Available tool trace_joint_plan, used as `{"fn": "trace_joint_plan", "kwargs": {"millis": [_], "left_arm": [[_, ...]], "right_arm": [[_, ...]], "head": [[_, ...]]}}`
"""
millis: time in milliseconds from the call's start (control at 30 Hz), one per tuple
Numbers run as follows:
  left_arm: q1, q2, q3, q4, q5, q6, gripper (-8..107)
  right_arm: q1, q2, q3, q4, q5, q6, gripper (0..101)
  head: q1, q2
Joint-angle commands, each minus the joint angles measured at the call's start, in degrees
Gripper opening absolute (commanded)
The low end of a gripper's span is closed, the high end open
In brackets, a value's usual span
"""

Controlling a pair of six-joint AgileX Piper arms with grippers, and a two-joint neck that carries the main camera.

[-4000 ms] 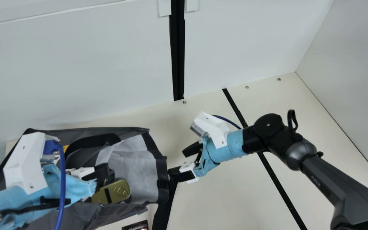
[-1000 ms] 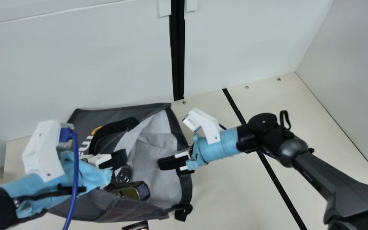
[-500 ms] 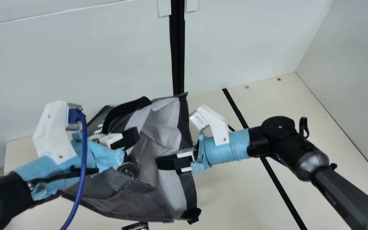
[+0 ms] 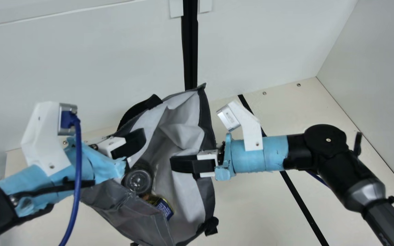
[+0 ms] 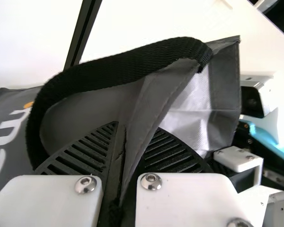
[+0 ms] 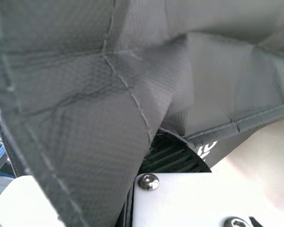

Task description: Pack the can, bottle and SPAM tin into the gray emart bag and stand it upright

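Under the pale walls stood the cream table (image 4: pixel 258 212), and above its left part hung or leaned the gray emart bag (image 4: pixel 128 205), dark cloth outside and silvery within; whether its base touched down I couldn't tell. The left gripper (image 5: pixel 132 137) was closed on the rim beside the black webbing handle (image 4: pixel 142 107), and the right gripper (image 4: pixel 180 164) had the right-hand rim pinched tight between its ribbed pads. Holding both sides like that, I reckoned, kept the mouth spread and let the load settle towards the bottom (sensible, with cloth so floppy). Inside, towards the left, I saw a round, glassy, dark-edged end (image 4: pixel 138 181), probably the bottle's, and just nearer a gold-and-blue tin (image 4: pixel 162 206), presumably the SPAM. The can I couldn't pick out. White lettering (image 5: pixel 4 137) with an orange mark ran along the bag's outside, and the tin bore a printed label. Standing the bag upright still looked unfinished.
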Motion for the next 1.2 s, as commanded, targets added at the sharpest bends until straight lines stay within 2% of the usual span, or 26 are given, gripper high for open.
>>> {"fn": "trace_joint_plan", "kwargs": {"millis": [0, 533, 900, 1167], "left_arm": [[0.3, -0.5, 0.2, -0.4, 0.5, 0.7, -8], [1.3, -5.7, -0.4, -0.3, 5.4, 1.7, -8], [0.7, -8.6, -4.5, 3.7, 11.7, -2.7, -8], [0.9, -9.7, -8.4, 5.7, 18.8, -5.9, -8]], "right_arm": [[-0.4, -1.3, -0.2, 0.6, -0.3, 1.0, 0], [-2.4, -11.7, -2.4, 0.8, -0.3, 9.7, 0], [-3.2, -17.9, -5.1, -0.4, -0.3, 16.8, 0], [-4.1, -21.3, -7.9, -5.1, -0.3, 23.4, 0]], "head": [[-1.3, -0.1], [-1.3, -0.1], [-1.3, -0.1], [-1.3, -0.1]]}}
